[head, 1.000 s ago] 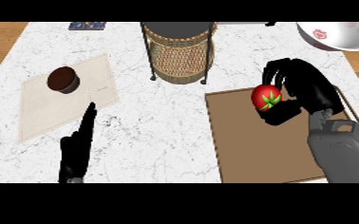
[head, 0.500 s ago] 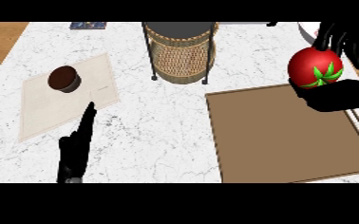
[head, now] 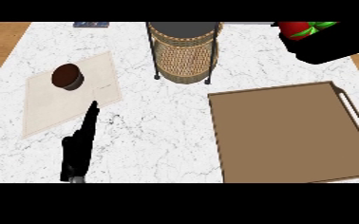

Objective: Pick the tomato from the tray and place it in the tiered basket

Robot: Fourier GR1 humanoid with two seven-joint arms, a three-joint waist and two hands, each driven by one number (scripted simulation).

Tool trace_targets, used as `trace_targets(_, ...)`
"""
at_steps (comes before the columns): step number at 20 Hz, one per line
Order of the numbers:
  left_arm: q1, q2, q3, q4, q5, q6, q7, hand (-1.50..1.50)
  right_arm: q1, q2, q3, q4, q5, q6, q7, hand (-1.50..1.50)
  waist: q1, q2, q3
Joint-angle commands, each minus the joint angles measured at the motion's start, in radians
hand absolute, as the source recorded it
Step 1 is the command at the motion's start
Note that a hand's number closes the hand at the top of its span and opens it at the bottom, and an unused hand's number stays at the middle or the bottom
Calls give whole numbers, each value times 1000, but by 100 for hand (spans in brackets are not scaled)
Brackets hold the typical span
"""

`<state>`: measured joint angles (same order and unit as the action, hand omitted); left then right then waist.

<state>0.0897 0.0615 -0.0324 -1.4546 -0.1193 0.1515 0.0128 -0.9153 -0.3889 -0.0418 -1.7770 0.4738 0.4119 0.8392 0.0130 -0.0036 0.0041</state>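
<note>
The red tomato [head: 300, 29] with its green stem shows at the top right edge, partly cut off by the view's upper border. My right hand [head: 324, 47] is curled under and round it, held high above the counter, to the right of the tiered basket. The tiered basket [head: 185, 52], woven wicker in a black wire frame with a dark round top, stands at the top middle. The brown tray [head: 288, 133] lies bare at the lower right. My left hand [head: 79, 144] rests at the lower left with fingers straight, holding nothing.
A beige mat [head: 63, 99] lies at the left with a small dark brown bowl [head: 68, 76] on it. A dark flat object [head: 91, 24] sits at the counter's far edge. Wooden floor shows past the counter's left corner.
My right hand has lifted the tomato off the tray and carried it upward and toward the view's top right corner. The left hand has not moved.
</note>
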Motion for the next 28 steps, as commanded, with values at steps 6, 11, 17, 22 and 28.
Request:
trace_targets(6,-30,-29,2,76,-10,22,10,0,-186,83,28,357,105,-127,-77,150,4,8,-5)
trace_targets(11,-9,15,9,-17,16,-27,79,0,-292,98,37,564,114,-128,-173,150,13,8,-5)
trace_targets(17,-18,-10,-7,12,-11,-2,69,0,-339,187,88,749,194,-229,-258,150,12,9,-5)
trace_targets(22,-38,-21,0,87,-5,-9,2,0,-317,244,112,898,271,-351,-310,150,9,12,-5)
trace_targets(28,7,-30,-25,0,-21,5,61,0,-319,267,34,1055,245,-470,-425,150,14,11,-4)
